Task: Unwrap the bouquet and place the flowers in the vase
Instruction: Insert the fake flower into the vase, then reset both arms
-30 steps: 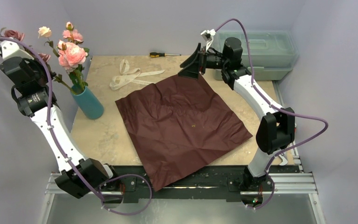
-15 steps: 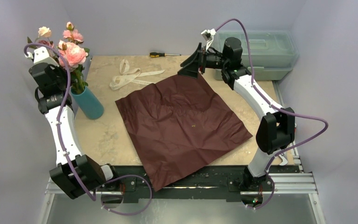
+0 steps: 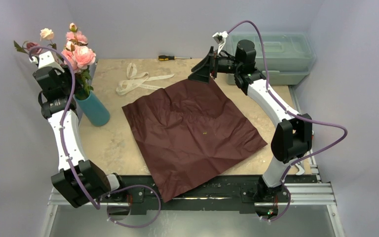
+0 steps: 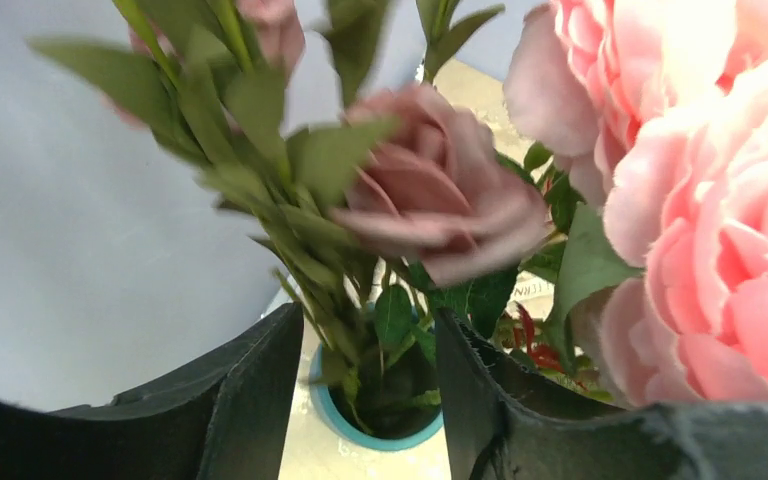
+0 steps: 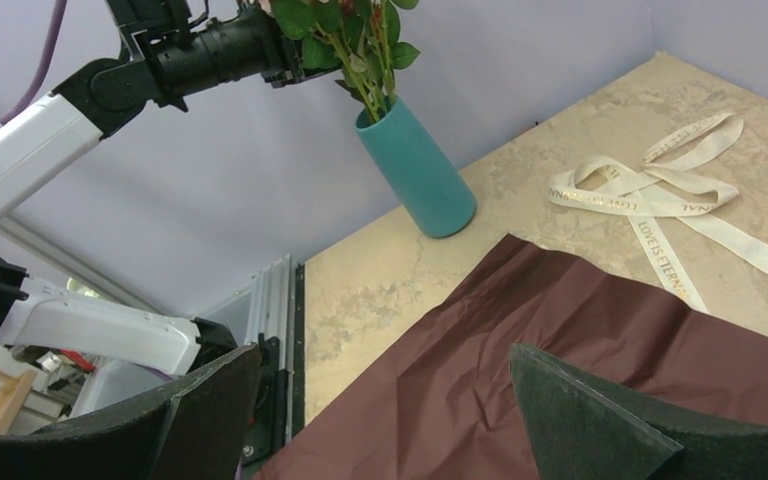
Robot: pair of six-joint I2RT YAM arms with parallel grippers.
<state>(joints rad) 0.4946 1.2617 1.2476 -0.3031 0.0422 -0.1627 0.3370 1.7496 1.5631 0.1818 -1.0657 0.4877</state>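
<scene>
Flowers: top view, upper left of frame, stems down inside the teal vase. Left gripper buried among the blooms; right gripper upper centre, above the far corner of the flat maroon paper.

Left wrist view: jaws parted, stems loose in the gap, vase mouth at bottom centre. Likely the letting-go step, placement all but done; next calls for backing out and up without snagging leaves or tipping the vase.

Right wrist view: jaws wide, gripping nothing. Beige stone-look table, cream ribbon at right, plain lilac wall behind.
</scene>
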